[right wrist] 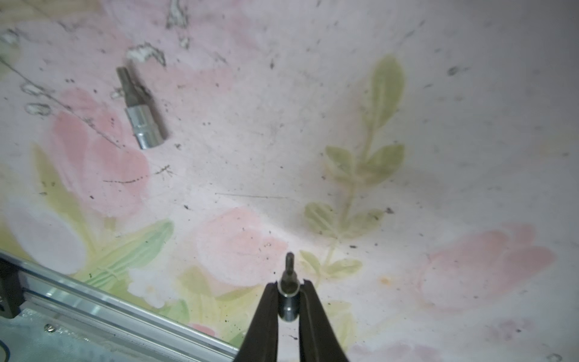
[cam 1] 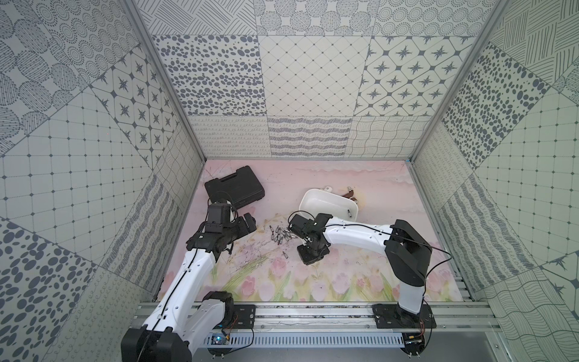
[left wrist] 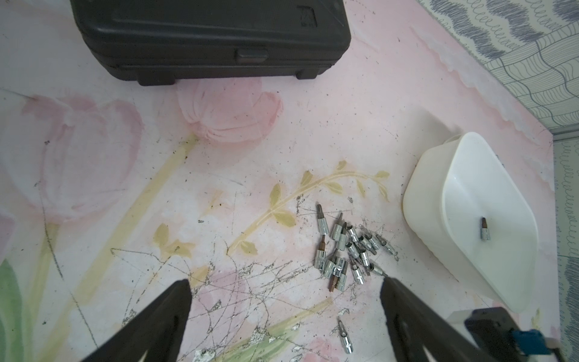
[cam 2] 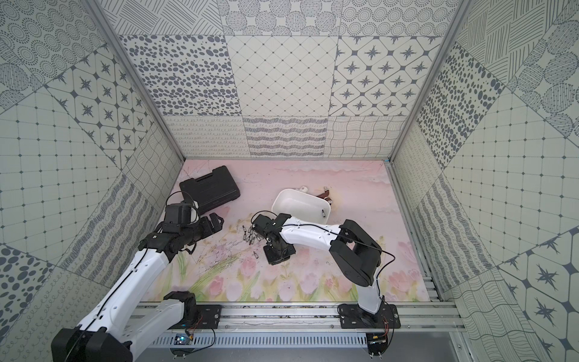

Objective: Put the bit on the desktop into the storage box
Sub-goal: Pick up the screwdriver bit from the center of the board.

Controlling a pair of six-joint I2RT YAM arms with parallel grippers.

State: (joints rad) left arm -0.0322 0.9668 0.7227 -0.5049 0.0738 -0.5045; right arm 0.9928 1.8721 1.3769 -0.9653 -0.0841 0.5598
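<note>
Pinching one bit (right wrist: 289, 272) at the very tips of its narrowed jaws, the right gripper (right wrist: 289, 283) sits nearest the front rail and seems to hold the bit clear of the desktop (right wrist: 438, 125). The likely trouble starts there. The contact is on a smooth, round chrome collar with little finger behind it, so a quick swing toward the box could let the bit pivot or slide out. A release from too high might also bounce it off the hard plastic.

The held bit is short. A shiny cylindrical base steps down to a thin dark shank that pokes out past the fingertips.

A little farther out, a stray bit (right wrist: 142, 109) lies flat on its side. Beyond it is a tangled pile of bits (left wrist: 351, 247), which a low pass of the arm could scatter. The left gripper (left wrist: 285, 282) hovers near this pile, spread wide and empty.

Farther back stands the white storage box (left wrist: 419, 203), with one bit in the box (left wrist: 484, 230) already on its floor. The closed black case (left wrist: 203, 37) lies farthest off.
</note>
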